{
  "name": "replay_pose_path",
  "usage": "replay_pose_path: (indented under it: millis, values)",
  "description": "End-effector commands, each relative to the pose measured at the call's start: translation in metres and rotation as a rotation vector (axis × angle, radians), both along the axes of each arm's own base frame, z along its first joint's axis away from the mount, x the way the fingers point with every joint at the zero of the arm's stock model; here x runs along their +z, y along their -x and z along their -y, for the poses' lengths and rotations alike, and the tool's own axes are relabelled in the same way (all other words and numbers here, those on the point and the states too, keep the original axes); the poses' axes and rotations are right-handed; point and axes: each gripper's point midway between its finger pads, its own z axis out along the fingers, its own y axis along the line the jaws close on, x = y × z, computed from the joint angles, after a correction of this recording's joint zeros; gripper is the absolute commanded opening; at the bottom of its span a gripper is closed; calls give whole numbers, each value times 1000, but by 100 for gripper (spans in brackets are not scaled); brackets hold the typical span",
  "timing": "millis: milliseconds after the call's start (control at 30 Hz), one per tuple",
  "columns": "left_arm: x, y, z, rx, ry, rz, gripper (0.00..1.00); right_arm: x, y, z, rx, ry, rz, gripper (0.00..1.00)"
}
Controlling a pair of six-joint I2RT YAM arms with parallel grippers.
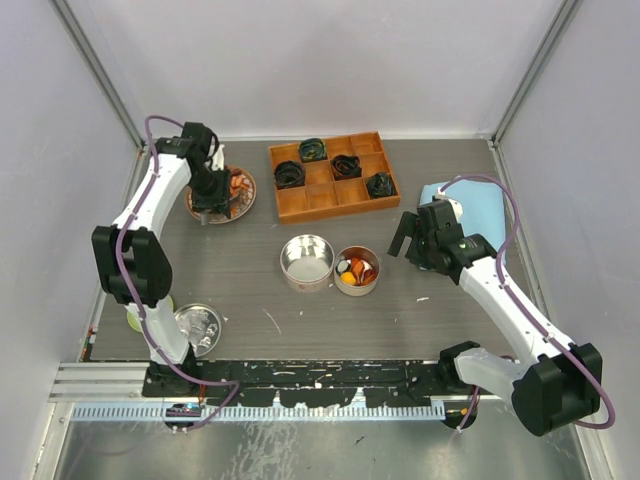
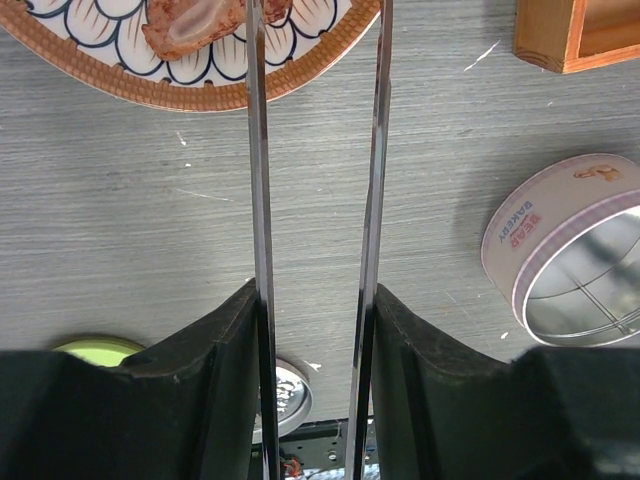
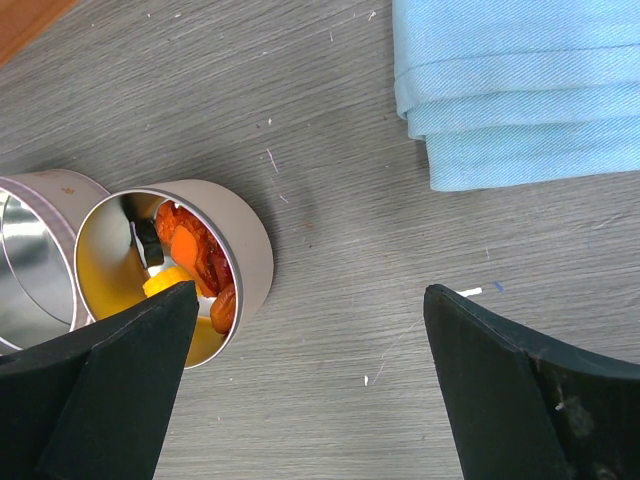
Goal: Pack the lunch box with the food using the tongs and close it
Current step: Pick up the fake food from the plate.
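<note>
My left gripper (image 2: 312,300) is shut on the tongs (image 2: 258,180); their two thin silver arms stand apart between my black fingers (image 2: 200,380). They reach up over the flowered plate (image 2: 130,85), and their tips run out of the wrist view. A reddish piece of food (image 2: 190,25) lies on the plate just left of them. From above, this gripper (image 1: 210,200) hangs over the plate (image 1: 243,203). The lunch box tin (image 1: 357,285) holds orange, red and yellow food (image 3: 185,250). My right gripper (image 3: 310,300) is open and holds nothing, over bare table right of that tin (image 3: 245,250).
An empty tin (image 1: 307,262) stands touching the filled one. A wooden tray (image 1: 333,200) with dark coiled lumps sits at the back. A folded blue cloth (image 1: 485,205) lies at the right. A round metal lid (image 1: 197,325) and a green object (image 1: 133,321) sit near the left arm's base.
</note>
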Motion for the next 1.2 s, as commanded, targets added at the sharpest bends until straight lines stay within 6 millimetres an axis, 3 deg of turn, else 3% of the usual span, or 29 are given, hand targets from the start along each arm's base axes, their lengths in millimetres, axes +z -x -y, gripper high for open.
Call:
replay_pose_path:
  millis: [0,400,1167]
  values:
    - [8,-15,8,-21,3,50,43,14,-12,-2,-5,-17,63,100]
    - [3,-13,5,-8,-31,35,36,13,-12,-2,-5,-16,61,100]
    - [43,-5,10,15,21,136,31,17,-13,-4,-2,-29,70,100]
